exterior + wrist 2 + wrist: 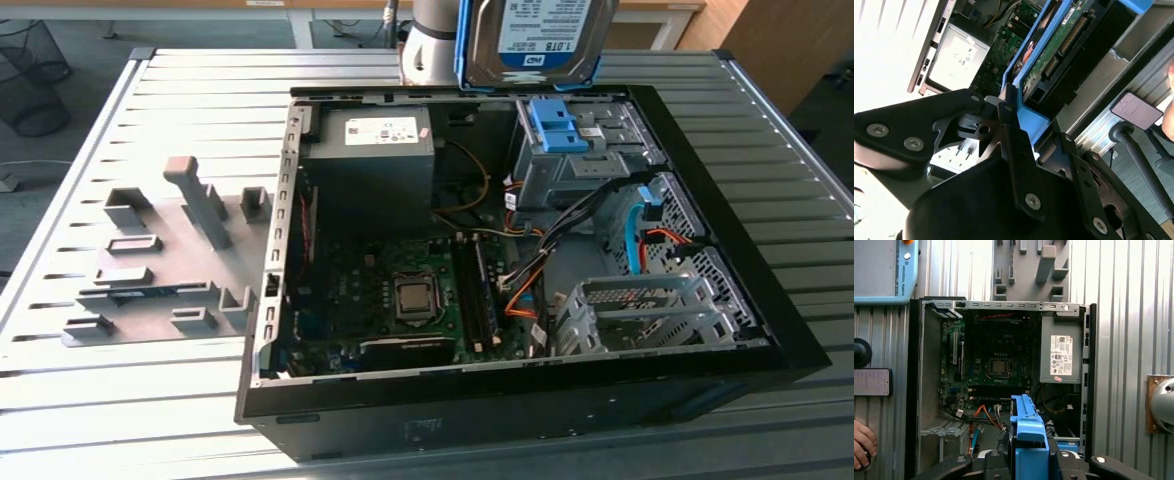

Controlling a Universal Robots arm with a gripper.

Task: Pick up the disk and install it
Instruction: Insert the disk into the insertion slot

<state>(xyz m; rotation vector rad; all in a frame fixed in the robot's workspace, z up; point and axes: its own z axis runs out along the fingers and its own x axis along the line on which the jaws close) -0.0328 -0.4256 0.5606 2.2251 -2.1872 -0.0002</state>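
Labels on the disk and power supply bear print

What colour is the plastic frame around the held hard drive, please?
The silver hard drive's plastic caddy is bright blue, clearest in the first wrist view.

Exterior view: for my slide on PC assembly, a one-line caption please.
The disk, framed by its blue caddy, hangs upright above the open computer case, near the grey drive bay.

Up in the air: the disk, silver with a white-and-blue label, blue-framed, hangs upright over the open computer case.
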